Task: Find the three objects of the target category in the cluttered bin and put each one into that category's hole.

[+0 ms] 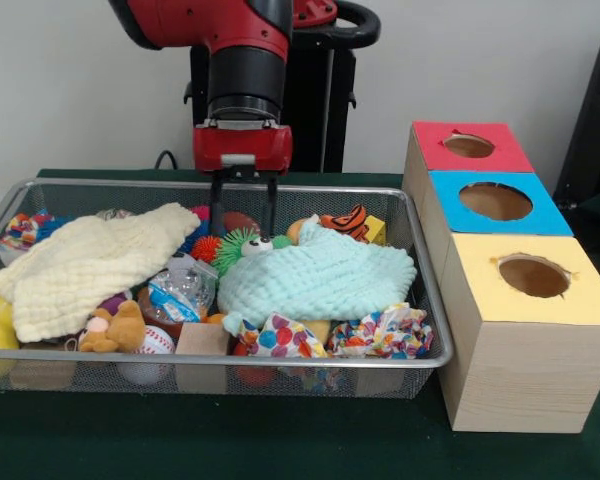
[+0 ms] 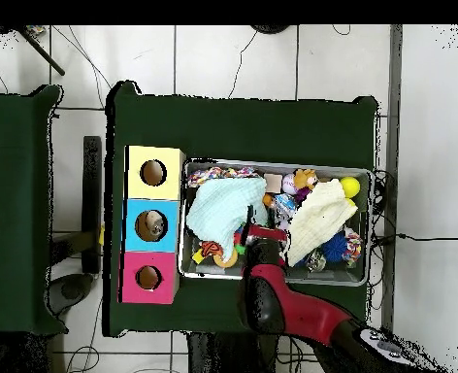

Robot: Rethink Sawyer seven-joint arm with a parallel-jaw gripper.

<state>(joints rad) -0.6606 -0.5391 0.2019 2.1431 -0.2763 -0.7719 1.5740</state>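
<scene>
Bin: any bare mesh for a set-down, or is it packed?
Packed. The bin shows no bare floor: a cream cloth covers the left, a mint cloth the right, toys between. The open pincer hangs between them. Free room: the green tabletop before the bin.

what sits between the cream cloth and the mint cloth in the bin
In the front view, a clear plastic packet and a green spiky ball lie between the cream waffle cloth and the mint waffle cloth.

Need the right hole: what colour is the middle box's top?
Blue, on the middle box; clearest in the front view.
</scene>
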